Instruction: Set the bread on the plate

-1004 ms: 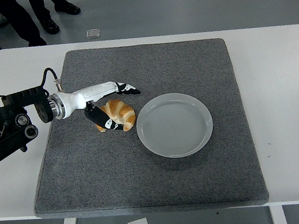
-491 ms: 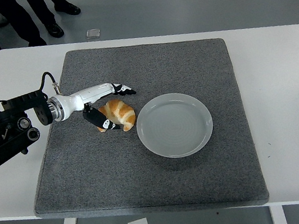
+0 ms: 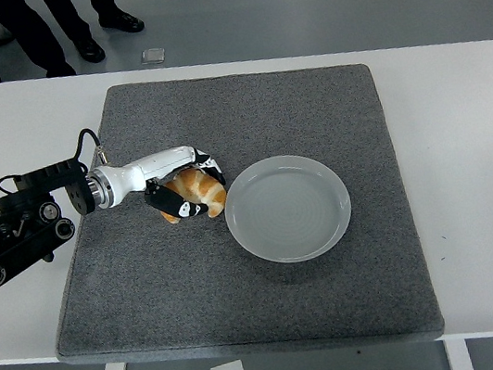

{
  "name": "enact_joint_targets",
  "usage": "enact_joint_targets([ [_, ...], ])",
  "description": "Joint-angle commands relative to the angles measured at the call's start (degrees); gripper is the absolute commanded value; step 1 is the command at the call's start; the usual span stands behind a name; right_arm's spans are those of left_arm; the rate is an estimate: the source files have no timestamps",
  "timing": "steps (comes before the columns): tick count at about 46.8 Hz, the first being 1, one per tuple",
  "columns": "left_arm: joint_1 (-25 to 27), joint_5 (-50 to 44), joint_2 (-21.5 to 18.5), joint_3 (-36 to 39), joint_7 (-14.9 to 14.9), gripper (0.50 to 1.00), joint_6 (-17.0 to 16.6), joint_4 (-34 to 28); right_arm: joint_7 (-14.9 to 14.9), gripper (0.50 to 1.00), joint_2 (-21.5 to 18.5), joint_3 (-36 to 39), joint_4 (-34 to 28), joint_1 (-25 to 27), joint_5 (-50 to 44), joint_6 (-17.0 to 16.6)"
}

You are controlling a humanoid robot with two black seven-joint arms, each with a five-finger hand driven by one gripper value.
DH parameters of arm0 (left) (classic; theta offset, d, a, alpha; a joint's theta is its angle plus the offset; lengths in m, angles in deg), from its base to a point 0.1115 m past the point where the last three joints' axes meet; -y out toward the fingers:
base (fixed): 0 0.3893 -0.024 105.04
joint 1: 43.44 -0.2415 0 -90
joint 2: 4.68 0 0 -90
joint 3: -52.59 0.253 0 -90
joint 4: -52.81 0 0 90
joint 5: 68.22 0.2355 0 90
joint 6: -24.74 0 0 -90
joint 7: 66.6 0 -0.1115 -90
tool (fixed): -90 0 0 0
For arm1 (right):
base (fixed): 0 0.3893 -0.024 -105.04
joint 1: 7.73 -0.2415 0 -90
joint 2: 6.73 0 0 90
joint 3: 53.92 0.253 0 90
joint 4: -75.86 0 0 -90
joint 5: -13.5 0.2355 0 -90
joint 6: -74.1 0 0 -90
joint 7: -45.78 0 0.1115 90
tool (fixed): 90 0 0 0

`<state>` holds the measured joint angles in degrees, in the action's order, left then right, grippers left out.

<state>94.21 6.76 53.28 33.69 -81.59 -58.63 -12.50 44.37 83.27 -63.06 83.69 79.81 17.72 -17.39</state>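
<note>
I take the plate (image 3: 287, 207) as my landmark and work down from the big things. It sits on a grey mat (image 3: 262, 286) that covers most of the white table (image 3: 463, 132), the plate lying a little right of the mat's middle, pale and with nothing in it. Beyond the table's far edge, well away from the plate, I can see the legs and shoes of people standing (image 3: 62, 26).

My left arm (image 3: 18, 226) comes in from the plate's left side, and the left hand (image 3: 180, 181) sits just beside the plate's left rim. The bread (image 3: 199, 192), a golden croissant-shaped piece, is just left of that rim, close to it but not on it. The fingers are curled around the bread, upper fingers over its top and the thumb under its near side, so I read this as a grip. I cannot tell whether it has lifted clear of the mat.

I judge the bread to be light, soft and flaky, likely to dent or shed crumbs if squeezed. The thick middle is the best hold, with a gentle squeeze. My right arm is out of view.
</note>
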Motion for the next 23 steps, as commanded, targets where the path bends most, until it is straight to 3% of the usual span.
enact_joint_targets([
  [1,0.3,0.2,0.0,-0.1,0.0,0.5,0.0,0.0,0.0,0.952,0.0,0.0,0.0,0.0,0.0,0.0],
  [23,3.1,-0.1,-1.0,-0.6,0.2,0.5,0.0,-0.6,0.0,0.952,0.0,0.0,0.0,0.0,0.0,0.0],
])
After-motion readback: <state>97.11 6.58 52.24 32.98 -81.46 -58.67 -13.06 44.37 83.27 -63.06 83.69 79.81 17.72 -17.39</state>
